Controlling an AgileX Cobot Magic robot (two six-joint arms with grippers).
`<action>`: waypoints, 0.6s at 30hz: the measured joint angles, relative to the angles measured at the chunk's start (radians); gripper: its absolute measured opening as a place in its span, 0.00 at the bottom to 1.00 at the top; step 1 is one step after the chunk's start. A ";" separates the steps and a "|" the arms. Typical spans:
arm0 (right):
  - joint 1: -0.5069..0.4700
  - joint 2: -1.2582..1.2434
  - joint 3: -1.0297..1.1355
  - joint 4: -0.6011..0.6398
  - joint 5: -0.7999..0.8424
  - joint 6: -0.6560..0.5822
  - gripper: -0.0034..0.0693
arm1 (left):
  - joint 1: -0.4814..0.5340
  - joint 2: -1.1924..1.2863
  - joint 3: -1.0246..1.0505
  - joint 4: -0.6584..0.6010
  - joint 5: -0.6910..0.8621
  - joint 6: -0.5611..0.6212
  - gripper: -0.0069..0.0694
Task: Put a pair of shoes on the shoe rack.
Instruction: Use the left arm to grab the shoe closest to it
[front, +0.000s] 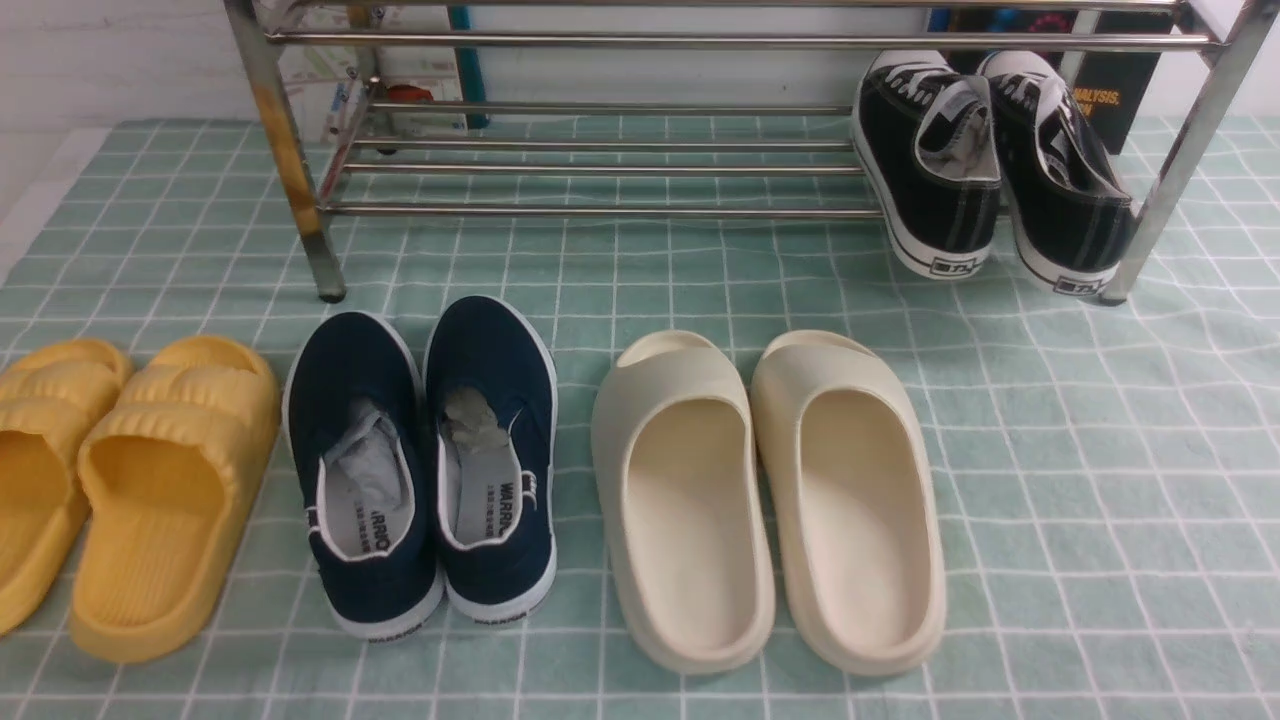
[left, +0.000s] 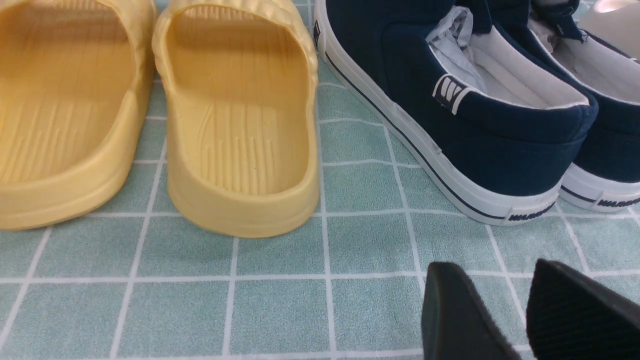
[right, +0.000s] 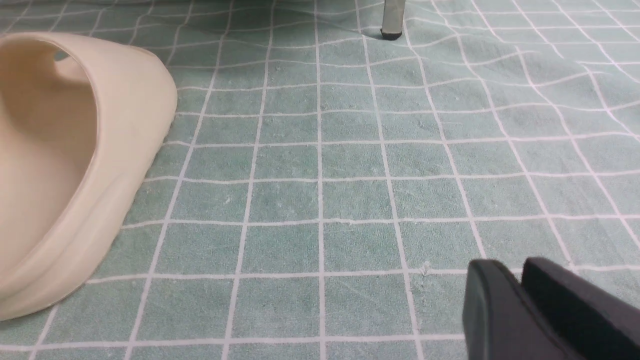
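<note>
While the green checked cloth runs past the bottom and side edges of the front view, its widest bare stretch lies on the right, beyond the cream slides. Across the back stands the shoe rack, its lower bars bare from the left post to the black sneakers, which sit at the right end with their heels hanging over the front bar. A strip of open cloth separates the rack from the footwear in front. The yellow slides are cut off by the left edge. Between them and the cream pair, near the rack's left front post, the pair of navy shoes rests on the cloth, side by side and touching, heels toward the camera. Behind the navy heels the left gripper hangs with fingers slightly apart; the right gripper, over bare cloth beside a cream slide, has its fingers partly open
</note>
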 joint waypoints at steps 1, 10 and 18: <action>0.000 0.000 0.000 0.000 0.000 0.000 0.24 | 0.000 0.000 0.000 0.000 0.000 0.000 0.40; 0.000 0.000 0.000 0.000 0.000 0.000 0.24 | 0.000 0.000 0.000 0.000 0.000 0.000 0.40; 0.000 0.000 0.000 0.000 0.000 0.000 0.25 | 0.000 0.000 0.000 0.000 -0.009 0.000 0.40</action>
